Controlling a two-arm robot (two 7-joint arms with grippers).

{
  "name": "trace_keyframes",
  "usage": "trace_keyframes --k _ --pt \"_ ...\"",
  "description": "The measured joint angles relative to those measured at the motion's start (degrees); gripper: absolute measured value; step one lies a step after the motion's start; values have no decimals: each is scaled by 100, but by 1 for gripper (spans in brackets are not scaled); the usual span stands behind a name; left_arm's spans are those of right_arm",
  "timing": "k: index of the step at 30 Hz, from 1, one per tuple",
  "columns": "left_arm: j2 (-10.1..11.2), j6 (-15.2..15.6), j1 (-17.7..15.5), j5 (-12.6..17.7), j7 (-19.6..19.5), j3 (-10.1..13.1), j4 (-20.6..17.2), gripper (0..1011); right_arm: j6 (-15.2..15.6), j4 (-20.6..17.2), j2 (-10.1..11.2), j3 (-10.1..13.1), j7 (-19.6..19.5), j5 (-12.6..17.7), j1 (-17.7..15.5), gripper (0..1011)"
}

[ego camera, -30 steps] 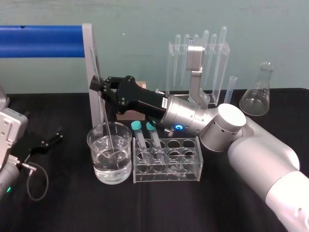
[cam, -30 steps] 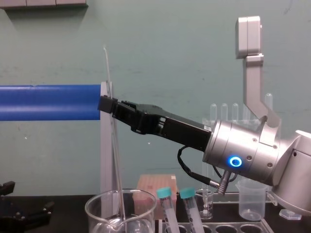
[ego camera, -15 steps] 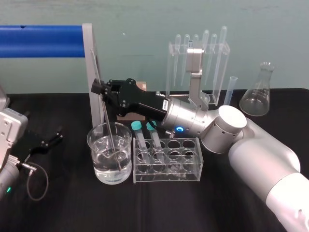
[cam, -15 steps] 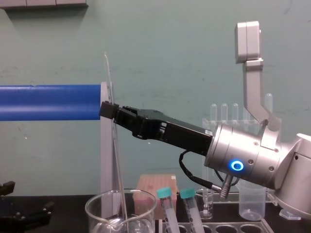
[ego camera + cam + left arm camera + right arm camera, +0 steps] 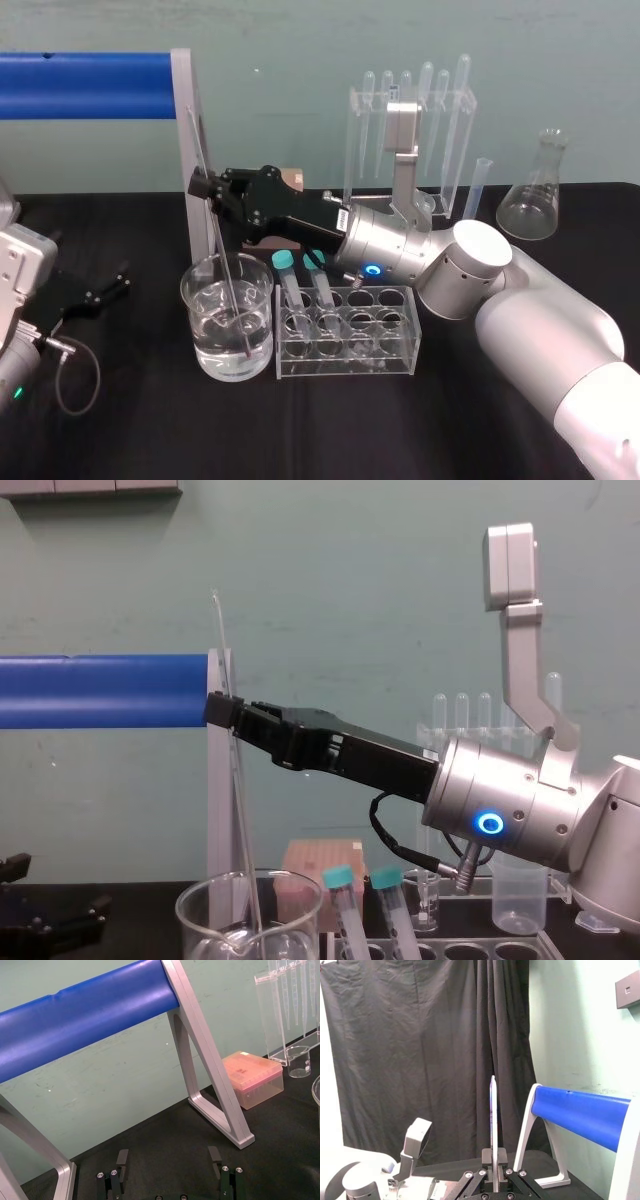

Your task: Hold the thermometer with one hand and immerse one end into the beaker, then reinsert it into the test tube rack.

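Since one second ago, the right gripper [image 5: 203, 187] has come down slightly, setting the thermometer [image 5: 225, 265] deeper in the beaker [image 5: 195, 310]. The jaws are closed on the rod's upper part. The rod's long axis is near upright, slightly tilted. Its short end stands above the jaws; its long end runs below them into the water. The rack [image 5: 345, 362] lies below the jaws on the wrist side, just beside the beaker. Withdrawal should follow the rod axis until the tip clears the rim. The left gripper [image 5: 167, 1160] is held above the counter, well apart, jaws wide.
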Motion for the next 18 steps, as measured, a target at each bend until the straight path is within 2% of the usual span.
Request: trace_keyframes --k 18 --pt "0 0 0 0 0 0 0 1008 52 -205 79 -28 -87 6 -105 53"
